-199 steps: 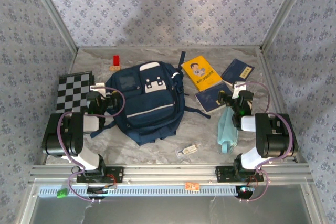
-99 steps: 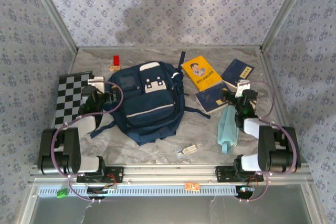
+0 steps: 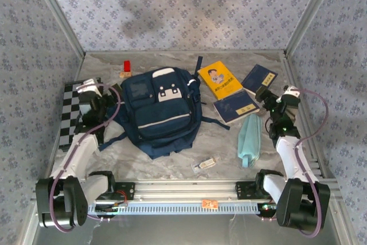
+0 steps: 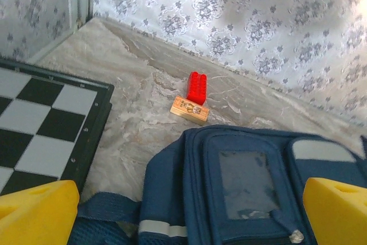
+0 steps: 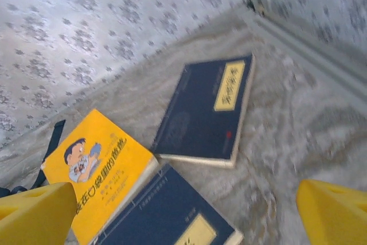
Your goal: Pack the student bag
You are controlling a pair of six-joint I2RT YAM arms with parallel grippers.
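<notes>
The student bag (image 3: 161,111), a navy backpack with white patches, lies flat in the middle of the table. My left gripper (image 3: 106,102) hovers open at its left edge, above the strap. In the left wrist view the student bag (image 4: 246,182) lies between the yellow fingers (image 4: 37,215), and nothing is held by the left gripper (image 4: 189,225). My right gripper (image 3: 268,97) is open over the books on the right. In its wrist view the right gripper (image 5: 183,222) stands empty above a yellow book (image 5: 94,167) and two navy books (image 5: 209,110).
A checkerboard (image 3: 71,116) lies left of the bag. A red brick (image 3: 127,65) and a wooden block (image 3: 125,74) sit at the back left. A light blue pouch (image 3: 249,139) and a small tag (image 3: 205,164) lie in front. Patterned walls close in three sides.
Both arms have stretched out from their folded pose. The left gripper moved left and farther back beside the bag; the right gripper moved right and back toward the books. Both stayed open.
</notes>
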